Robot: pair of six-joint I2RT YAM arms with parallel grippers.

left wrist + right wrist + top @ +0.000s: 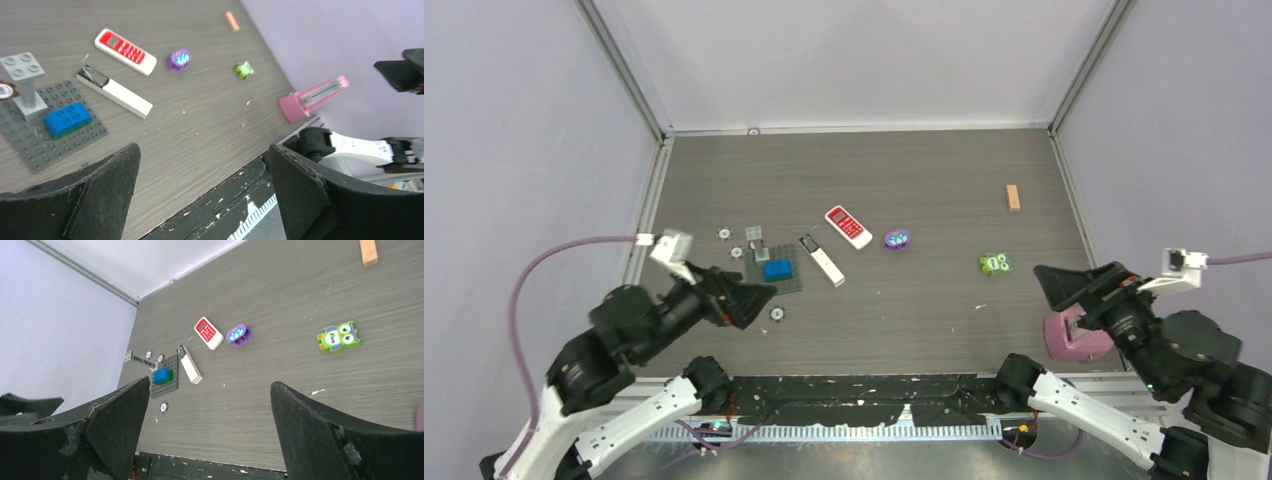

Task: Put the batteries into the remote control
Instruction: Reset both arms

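Observation:
The remote control (822,260) is white, with a red face and buttons. It lies flat at the table's middle, right of a grey baseplate. It also shows in the left wrist view (120,93) and the right wrist view (190,365). No batteries show in any view. My left gripper (762,297) hovers open and empty near the front left, short of the remote; its jaws stand wide apart in its wrist view (202,147). My right gripper (1054,283) is open and empty at the front right, far from the remote (210,382).
A long, narrow white bar with a black end lies in front of the remote. A grey baseplate (792,282) carries a blue brick (777,269). Also here: a purple toy (897,239), a green owl (995,264), an orange block (1013,197), a pink stapler (1076,337) and small round discs (777,313).

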